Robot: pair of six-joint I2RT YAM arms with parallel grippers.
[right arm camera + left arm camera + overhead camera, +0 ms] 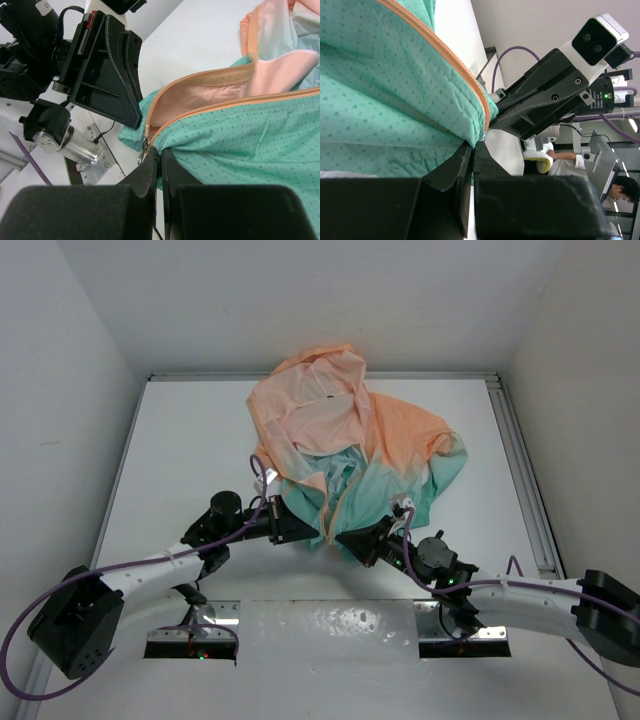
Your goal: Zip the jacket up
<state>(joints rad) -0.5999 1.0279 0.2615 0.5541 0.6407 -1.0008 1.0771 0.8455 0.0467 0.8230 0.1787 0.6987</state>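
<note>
Starting nearest the arm bases, the left gripper (474, 150) is seen with its jaws pressed together on the teal hem of the jacket (350, 440), just beside the bottom of the orange-trimmed zipper (445, 56). The right gripper (160, 155) is likewise closed, and the hem is pinched by it at the zipper's foot, where a small metal pull (144, 149) hangs just left of its fingertips. The two grippers are set tip to tip, very near each other. Beyond them the zipper is seen parted, its two orange tapes spread and peach lining shown between. Farther on, the jacket is laid crumpled on the white table (190, 440), teal fading to peach, with the hood bunched at the table's far edge.
</note>
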